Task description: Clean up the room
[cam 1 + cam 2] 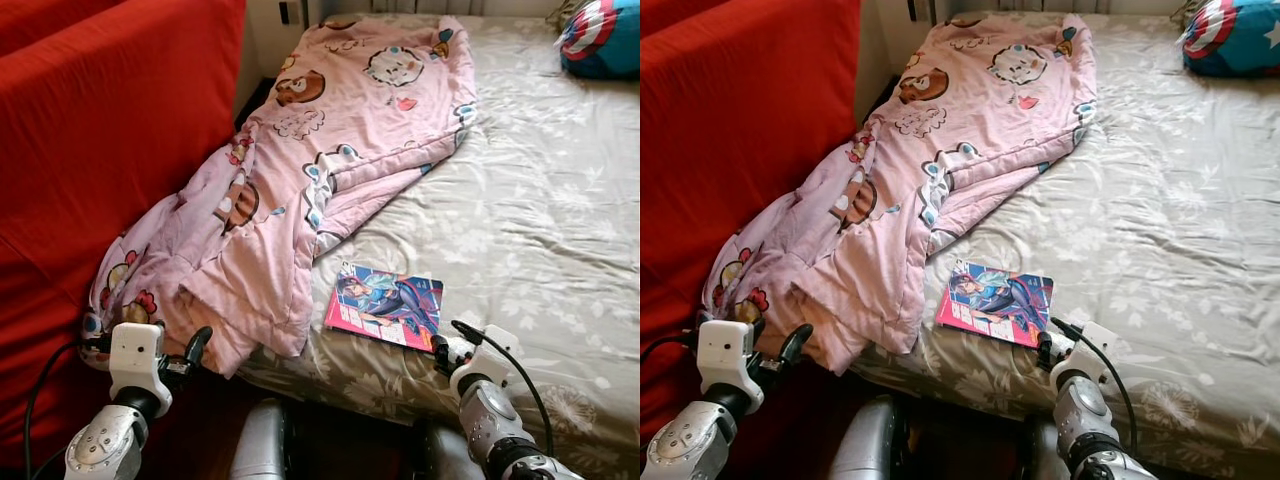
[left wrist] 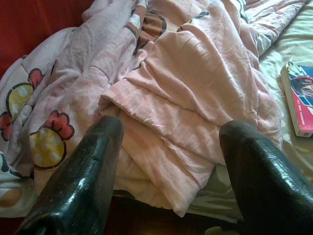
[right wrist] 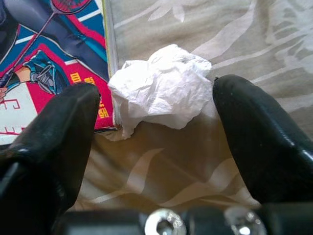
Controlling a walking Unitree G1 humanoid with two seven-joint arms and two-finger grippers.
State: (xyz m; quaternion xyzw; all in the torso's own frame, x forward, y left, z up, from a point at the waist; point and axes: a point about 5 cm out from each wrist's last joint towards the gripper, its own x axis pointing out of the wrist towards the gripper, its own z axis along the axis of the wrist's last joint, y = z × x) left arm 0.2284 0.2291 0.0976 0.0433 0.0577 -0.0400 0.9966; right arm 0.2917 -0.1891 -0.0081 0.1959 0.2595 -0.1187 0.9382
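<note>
A crumpled white tissue lies on the beige floral bedsheet, touching the corner of a colourful comic book. My right gripper is open, one black finger on each side of the tissue and close to it. It sits at the bed's near edge, just right of the book. A pink cartoon blanket runs down the bed's left side and hangs over the edge. My left gripper is open with nothing in it, pointing at the blanket's lower folds.
A big red upholstered piece stands right against the bed's left side. A blue pillow with a star shield rests at the far right. The sheet spreads wide to the right of the blanket.
</note>
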